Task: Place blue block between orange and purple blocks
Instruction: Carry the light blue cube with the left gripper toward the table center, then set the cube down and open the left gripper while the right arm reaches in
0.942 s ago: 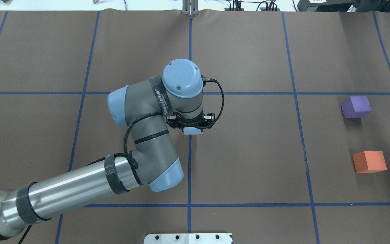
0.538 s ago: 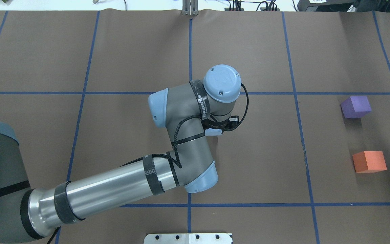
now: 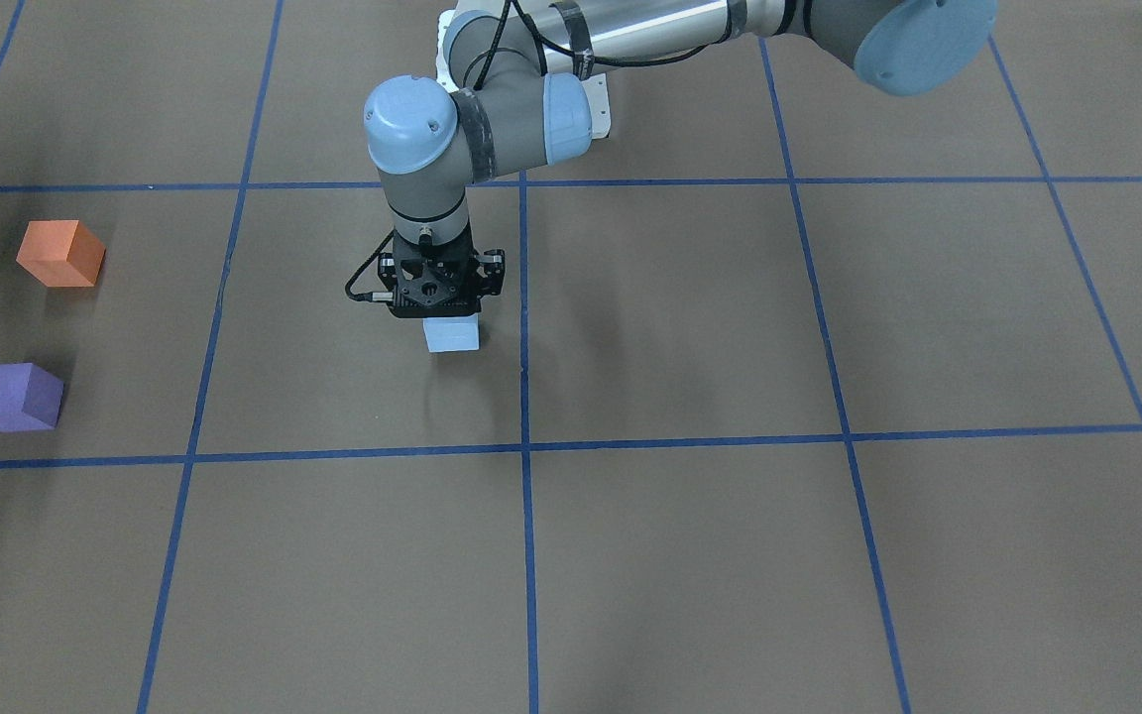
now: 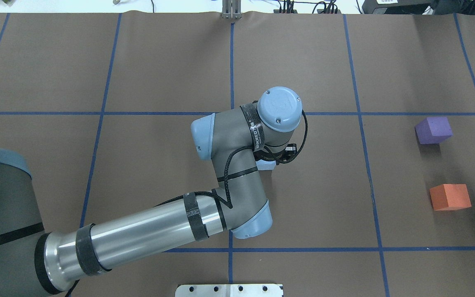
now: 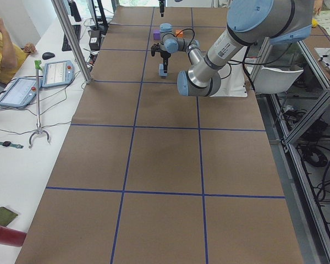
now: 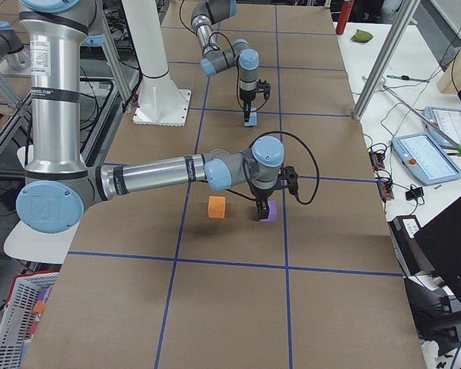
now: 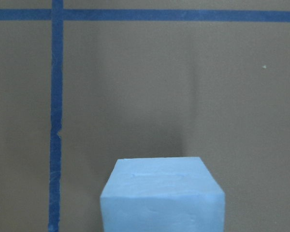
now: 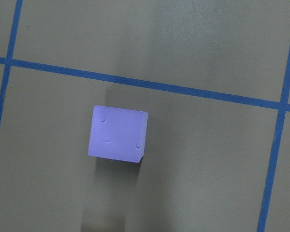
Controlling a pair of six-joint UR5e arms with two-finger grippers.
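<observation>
My left gripper (image 3: 451,323) is opening to let go of the light blue block (image 3: 453,339), which rests near the table's middle, on the brown paper. The block also shows in the overhead view (image 4: 265,166) and the left wrist view (image 7: 162,193). The purple block (image 4: 433,130) and the orange block (image 4: 450,196) sit apart at the far right of the overhead view, with a gap between them. My right gripper (image 6: 261,209) hangs beside the purple block (image 8: 118,134). I cannot tell whether it is open or shut.
The table is covered in brown paper with blue tape grid lines (image 4: 231,62). A white mounting plate (image 4: 229,290) sits at the near edge. The left arm's elbow (image 4: 250,222) lies over the middle of the table.
My left arm has moved to the right with the blue block in it, toward the purple and orange blocks. A black tip of the right gripper has come further in at the right edge.
</observation>
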